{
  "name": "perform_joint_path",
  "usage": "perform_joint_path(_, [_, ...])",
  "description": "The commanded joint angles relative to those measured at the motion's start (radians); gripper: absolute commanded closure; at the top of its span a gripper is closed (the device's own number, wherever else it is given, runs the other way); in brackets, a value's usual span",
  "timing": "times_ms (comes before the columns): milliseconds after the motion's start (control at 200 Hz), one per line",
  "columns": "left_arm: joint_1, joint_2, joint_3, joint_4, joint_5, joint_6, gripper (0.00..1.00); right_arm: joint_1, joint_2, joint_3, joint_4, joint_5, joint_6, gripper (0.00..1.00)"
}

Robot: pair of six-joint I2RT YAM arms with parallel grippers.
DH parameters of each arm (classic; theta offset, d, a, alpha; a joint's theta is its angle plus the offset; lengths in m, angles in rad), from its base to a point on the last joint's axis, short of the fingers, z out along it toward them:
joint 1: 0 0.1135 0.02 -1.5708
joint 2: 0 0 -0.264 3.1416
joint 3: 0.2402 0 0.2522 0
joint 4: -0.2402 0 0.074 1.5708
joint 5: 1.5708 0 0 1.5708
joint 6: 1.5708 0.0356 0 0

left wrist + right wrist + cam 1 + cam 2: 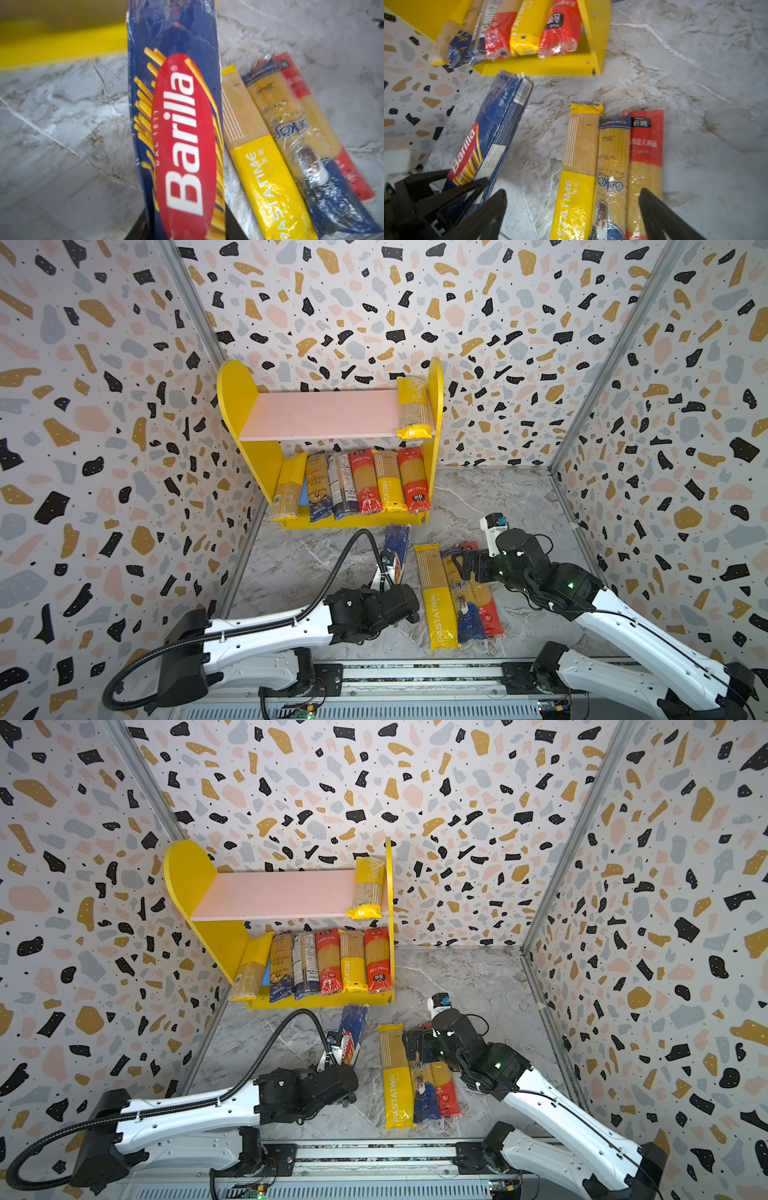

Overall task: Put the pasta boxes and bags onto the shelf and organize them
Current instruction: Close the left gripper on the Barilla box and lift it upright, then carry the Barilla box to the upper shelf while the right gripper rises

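The shelf (237, 398) stands against the back wall. One yellow pasta pack (413, 406) lies at the right end of its pink upper board (320, 414). Several packs (349, 485) fill the lower board side by side. My left gripper (187, 226) is shut on the near end of a dark blue Barilla box (397, 549), which tilts up off the floor towards the shelf. Three packs lie together on the marble floor: yellow (436, 597), blue-ended (465, 605) and red (490, 610). My right gripper (572, 207) hangs open over their far ends, holding nothing.
Patterned walls close in the left, back and right sides. The shelf's yellow base (542, 66) sits just beyond the Barilla box's far end. Bare marble floor (498, 497) lies right of the shelf. A rail (415, 676) runs along the front edge.
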Motion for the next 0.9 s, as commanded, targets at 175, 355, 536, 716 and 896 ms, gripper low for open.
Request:
perform_joint_path(175, [-0.006, -0.053, 0.299, -0.164, -0.33, 0.098, 1.0, 0.166, 0.08, 0.192, 0.032, 0.109, -0.055, 0.01])
perform_joint_path(355, [0.008, 0.035, 0.534, -0.241, -0.425, 0.211, 1.0, 0.198, 0.145, 0.328, 0.013, 0.132, -0.095, 0.01])
perform_joint_path(536, [0.081, 0.122, 0.753, -0.229, -0.436, 0.351, 1.0, 0.206, 0.257, 0.515, -0.042, 0.169, -0.159, 0.01])
perform_joint_path(716, [0.211, 0.198, 0.9, -0.161, -0.385, 0.498, 1.0, 0.207, 0.368, 0.709, -0.085, 0.186, -0.222, 0.01])
perform_joint_path(896, [0.334, 0.273, 1.041, -0.082, -0.307, 0.623, 1.0, 0.208, 0.445, 0.846, -0.11, 0.216, -0.274, 0.01])
